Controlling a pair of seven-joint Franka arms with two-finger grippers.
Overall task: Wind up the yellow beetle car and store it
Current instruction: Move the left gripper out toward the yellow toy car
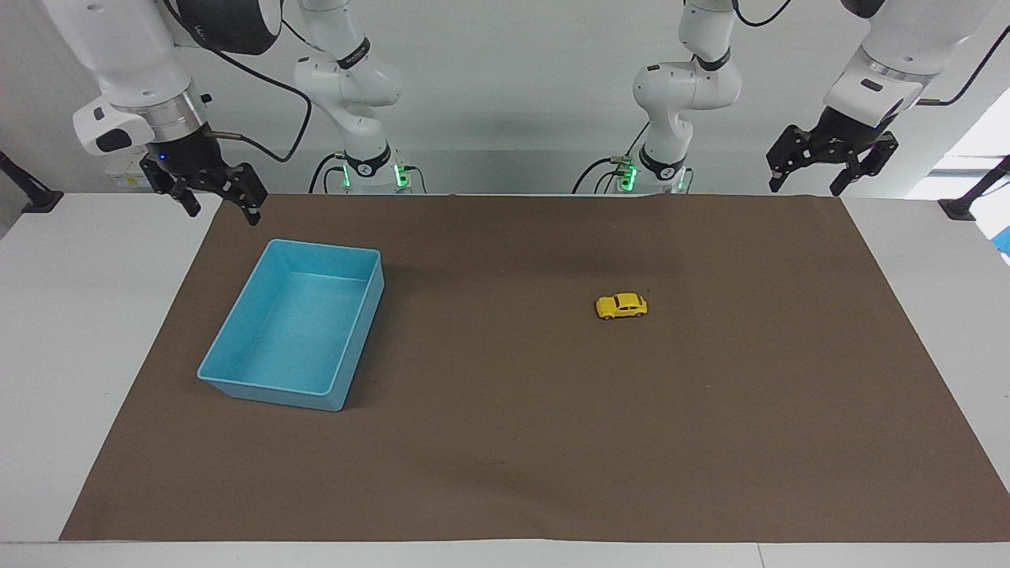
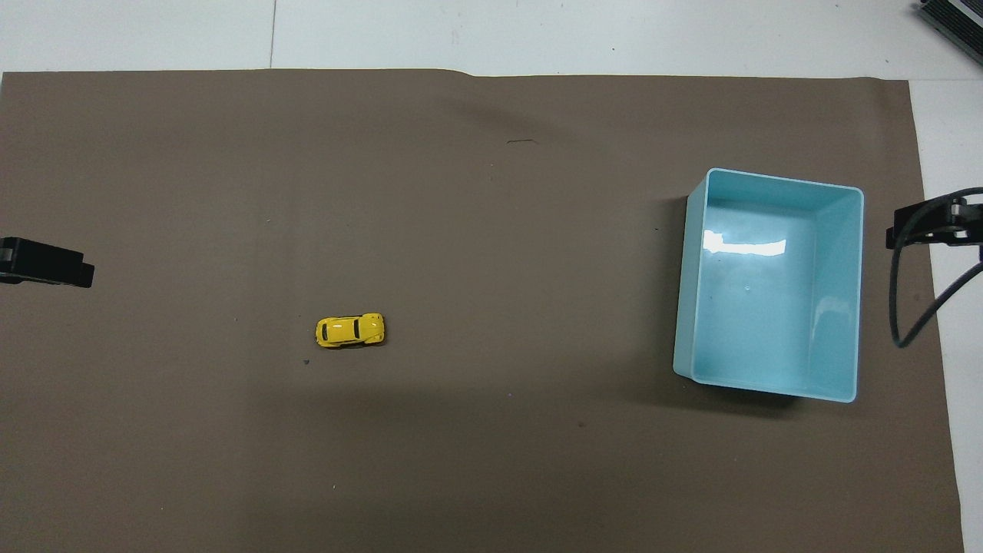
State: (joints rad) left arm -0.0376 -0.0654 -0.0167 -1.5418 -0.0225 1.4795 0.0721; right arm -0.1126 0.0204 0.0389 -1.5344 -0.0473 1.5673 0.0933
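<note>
Facing view gives us the left gripper raised at its own end of the table, over the middle of the mat's short edge, fingers spread wide with nothing between them. Our right gripper hangs at the other end, likewise spread and empty, up by the middle of the mat's short edge, close to the tray.

From the left gripper the car lies out toward the middle of the table and a little nearer to the robots, on its wheels on the bare mat. Its long axis runs along the table's length, from one arm's end toward the other; which end is the nose we cannot tell. We judge the left arm the nearer one, since the car sits in its half while the right gripper is well apart from it, with the tray in between.

The tray sits toward the right arm's end, empty, well apart from the car. Nothing stands between the left gripper and the car, so we expect a plain reach down, with the fingers set across the car's narrow width. Nothing of the task is done yet: the car is untouched and not stored
</note>
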